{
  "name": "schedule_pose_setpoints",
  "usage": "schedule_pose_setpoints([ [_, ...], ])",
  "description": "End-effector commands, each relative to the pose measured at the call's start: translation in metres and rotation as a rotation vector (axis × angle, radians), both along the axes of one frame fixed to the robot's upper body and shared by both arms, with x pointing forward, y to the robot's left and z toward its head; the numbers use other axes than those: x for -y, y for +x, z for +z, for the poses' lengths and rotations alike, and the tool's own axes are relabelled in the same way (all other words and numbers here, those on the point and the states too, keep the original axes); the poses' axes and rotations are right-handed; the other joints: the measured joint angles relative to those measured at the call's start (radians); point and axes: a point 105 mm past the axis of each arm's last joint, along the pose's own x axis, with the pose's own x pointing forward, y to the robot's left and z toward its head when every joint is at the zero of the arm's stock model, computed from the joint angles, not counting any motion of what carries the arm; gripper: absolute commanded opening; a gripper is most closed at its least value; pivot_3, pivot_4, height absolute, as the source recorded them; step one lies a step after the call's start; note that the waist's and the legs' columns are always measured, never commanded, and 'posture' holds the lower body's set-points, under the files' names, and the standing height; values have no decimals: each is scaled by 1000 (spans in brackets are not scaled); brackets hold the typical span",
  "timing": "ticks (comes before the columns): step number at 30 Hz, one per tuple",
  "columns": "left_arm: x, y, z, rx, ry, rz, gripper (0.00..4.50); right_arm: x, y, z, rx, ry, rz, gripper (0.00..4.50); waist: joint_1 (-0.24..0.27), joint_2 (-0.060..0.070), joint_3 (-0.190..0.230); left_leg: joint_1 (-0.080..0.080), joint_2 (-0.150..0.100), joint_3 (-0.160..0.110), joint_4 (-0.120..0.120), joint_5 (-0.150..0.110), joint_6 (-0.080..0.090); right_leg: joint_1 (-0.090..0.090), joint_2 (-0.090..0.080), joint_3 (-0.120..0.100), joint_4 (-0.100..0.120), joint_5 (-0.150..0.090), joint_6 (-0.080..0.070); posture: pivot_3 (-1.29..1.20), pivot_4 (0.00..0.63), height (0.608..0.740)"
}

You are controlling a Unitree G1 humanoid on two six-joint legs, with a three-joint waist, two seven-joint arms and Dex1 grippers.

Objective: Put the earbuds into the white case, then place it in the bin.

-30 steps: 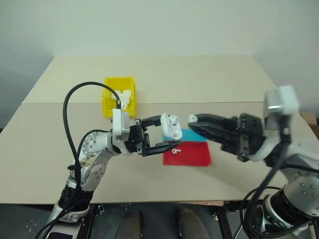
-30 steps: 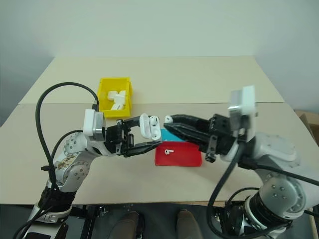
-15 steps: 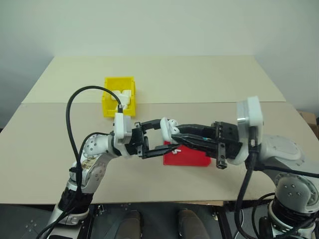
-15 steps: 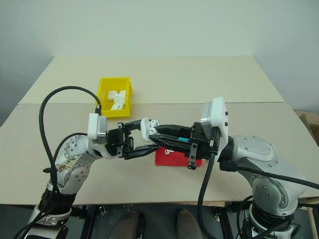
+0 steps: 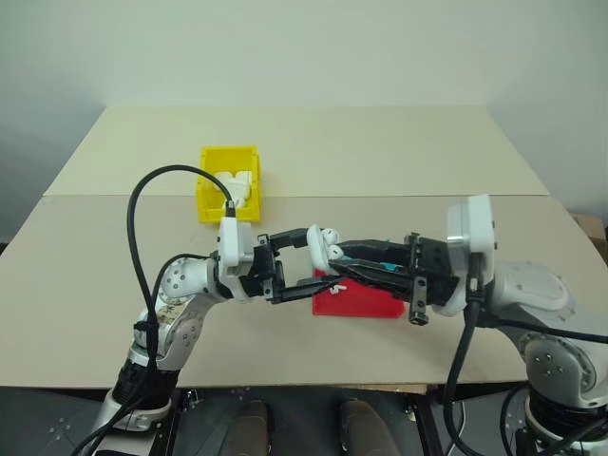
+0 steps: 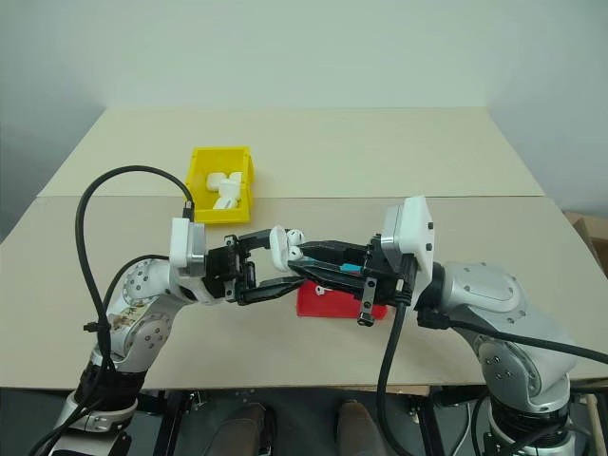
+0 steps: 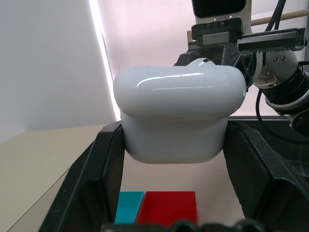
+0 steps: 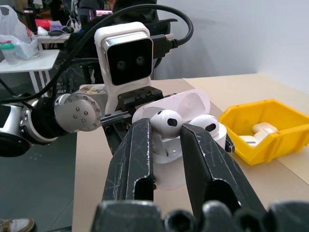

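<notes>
Bin: the yellow bin (image 5: 228,183) stands on the desk (image 5: 399,152) toward its far left part, well behind the two claws; several white cases lie inside it.
Left claw: the left claw (image 5: 306,263) is held above the desk near its front middle, closed tight on the white case (image 5: 315,246), one black finger on each side of the case body.
Case: the white case is off the desk, in the air between the two arms, its lid (image 8: 190,102) swung open; one earbud (image 8: 205,123) already sits in a slot.
Second earbud: another earbud (image 8: 166,119) is pinched between the fingers of the right claw, right at the mouth of the open case.
Right claw: the right claw (image 5: 344,256) reaches in from the right, its tips meeting the case, closed on that earbud.
Tray: the red and blue tray (image 5: 366,296) lies on the desk near the front edge, below the claws.
Loose earbud: a third earbud (image 6: 321,292) rests on the red part of the tray.
</notes>
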Motion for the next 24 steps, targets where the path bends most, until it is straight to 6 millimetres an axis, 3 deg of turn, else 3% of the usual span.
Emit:
schedule_pose_setpoints([
  [1,-2,-4,13,62,-37,1,2763,-1,-4,-1,48,-25,-11,859,0,0,0,0,0,0,0,0,0,0,0,0,0,0,0,0,150,740],
  [9,0,4,15,68,-51,14,2763,8,-1,-3,69,-56,-44,859,2,0,0,0,0,0,0,0,0,0,0,0,0,0,0,0,150,740],
  [16,3,4,14,81,-51,5,2763,9,-3,-2,122,-94,-47,2976,2,0,0,0,0,0,0,0,0,0,0,0,0,0,0,0,150,740],
  [20,3,7,10,80,-40,12,2763,15,-4,-1,123,-102,-53,2976,2,-1,0,0,0,0,0,0,0,0,0,0,-1,0,0,0,150,740],
  [24,8,13,-6,90,40,33,2763,22,1,7,147,-117,-76,2976,2,-1,0,0,0,0,0,0,0,0,0,0,-1,0,0,0,150,740],
])
